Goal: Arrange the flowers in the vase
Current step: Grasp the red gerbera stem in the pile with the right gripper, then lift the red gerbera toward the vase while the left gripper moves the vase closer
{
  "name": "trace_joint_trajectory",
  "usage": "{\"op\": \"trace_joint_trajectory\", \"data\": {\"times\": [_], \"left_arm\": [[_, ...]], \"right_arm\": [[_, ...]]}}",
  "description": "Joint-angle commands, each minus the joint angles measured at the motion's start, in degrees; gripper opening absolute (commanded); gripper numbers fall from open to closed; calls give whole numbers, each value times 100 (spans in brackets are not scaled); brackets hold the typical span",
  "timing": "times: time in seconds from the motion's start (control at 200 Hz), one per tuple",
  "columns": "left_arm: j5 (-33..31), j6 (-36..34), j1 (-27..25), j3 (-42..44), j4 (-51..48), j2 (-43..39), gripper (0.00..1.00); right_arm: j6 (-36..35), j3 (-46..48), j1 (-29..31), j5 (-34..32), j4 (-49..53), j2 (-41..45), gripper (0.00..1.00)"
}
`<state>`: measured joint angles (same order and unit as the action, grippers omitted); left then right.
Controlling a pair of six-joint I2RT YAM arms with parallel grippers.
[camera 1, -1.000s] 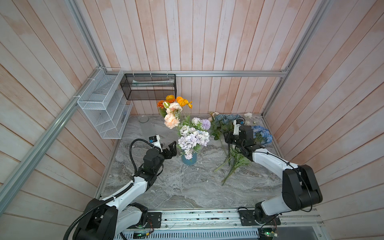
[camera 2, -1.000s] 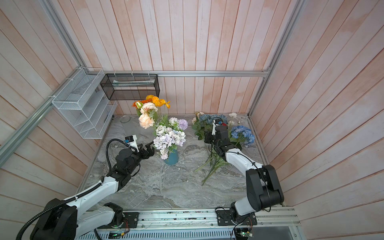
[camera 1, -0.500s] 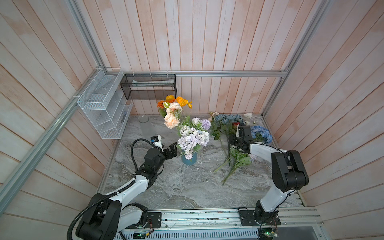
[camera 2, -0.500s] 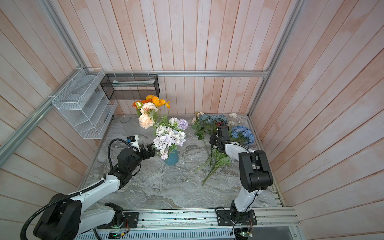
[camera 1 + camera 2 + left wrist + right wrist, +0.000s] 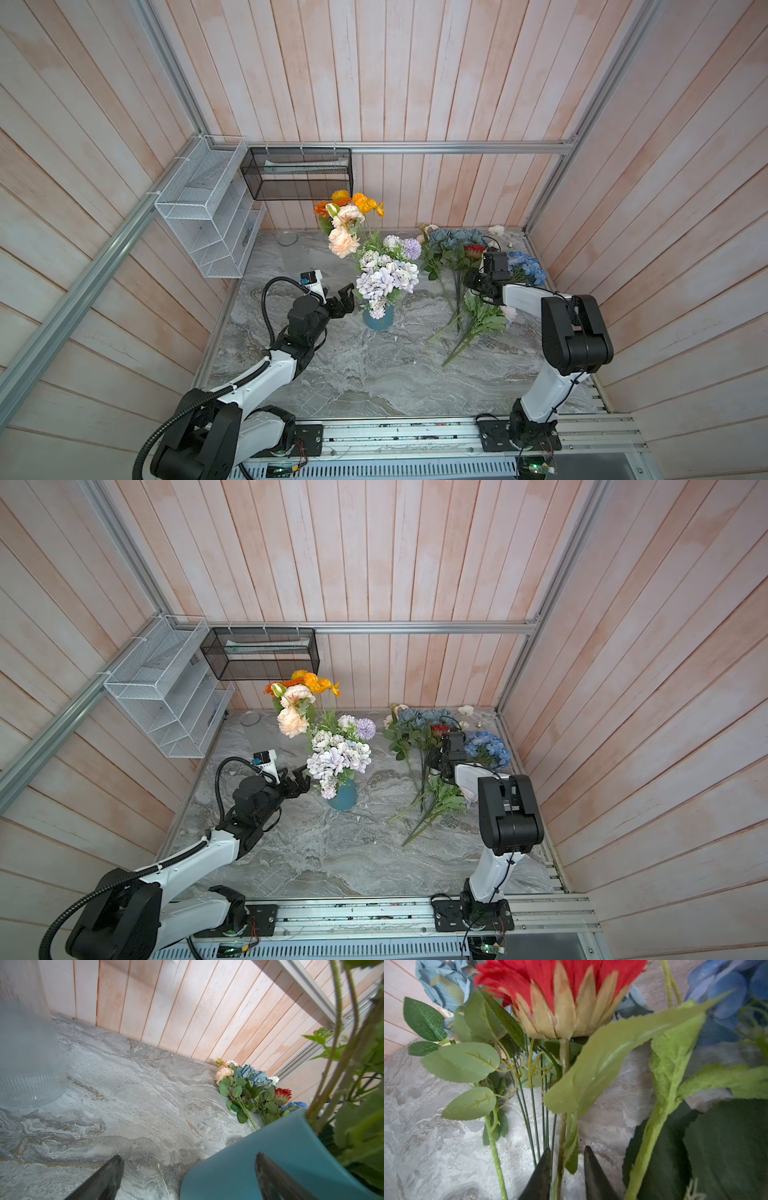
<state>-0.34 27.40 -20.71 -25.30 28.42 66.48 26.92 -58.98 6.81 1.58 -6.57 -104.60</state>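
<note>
A teal vase [image 5: 377,321] [image 5: 343,799] near the table's middle holds several flowers [image 5: 384,274] [image 5: 338,756] with orange, peach, lavender and white heads. My left gripper [image 5: 343,300] [image 5: 297,784] [image 5: 189,1155] is open beside the vase [image 5: 239,1159], one finger across its wall. More flowers lie at the back right: a red one [image 5: 475,251] [image 5: 439,729] [image 5: 560,991] and blue hydrangea clusters [image 5: 525,266] [image 5: 486,748]. My right gripper [image 5: 473,283] [image 5: 434,763] [image 5: 567,1148] straddles the red flower's stem [image 5: 561,1142], jaws narrow, a gap still showing.
A ribbed clear glass vase [image 5: 286,238] [image 5: 27,1043] stands at the back left. A white wire shelf [image 5: 208,216] and a black mesh basket [image 5: 299,174] hang on the walls. Leafy stems [image 5: 478,322] lie in front of my right gripper.
My right arm's elbow has swung in to the left and its jaws have narrowed round the red flower's stem. My left gripper has barely moved.
</note>
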Motion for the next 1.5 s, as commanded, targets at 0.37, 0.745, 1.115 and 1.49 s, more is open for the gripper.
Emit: {"op": "trace_joint_trajectory", "data": {"times": [0.37,0.745,1.115,1.49], "left_arm": [[220,-187,23,-5,-201,-293,100],[767,-344,15,122,-208,-480,100],[876,-1130,-639,308,-873,-1445,100],[-126,-1651,-2050,140,-359,-702,100]], "right_arm": [[-5,-411,-107,544,-383,-542,15],[-208,-137,-135,564,-371,441,0],[-307,-1,-132,808,-218,2082,0],[-122,-351,933,998,-1261,2094,0]]}}
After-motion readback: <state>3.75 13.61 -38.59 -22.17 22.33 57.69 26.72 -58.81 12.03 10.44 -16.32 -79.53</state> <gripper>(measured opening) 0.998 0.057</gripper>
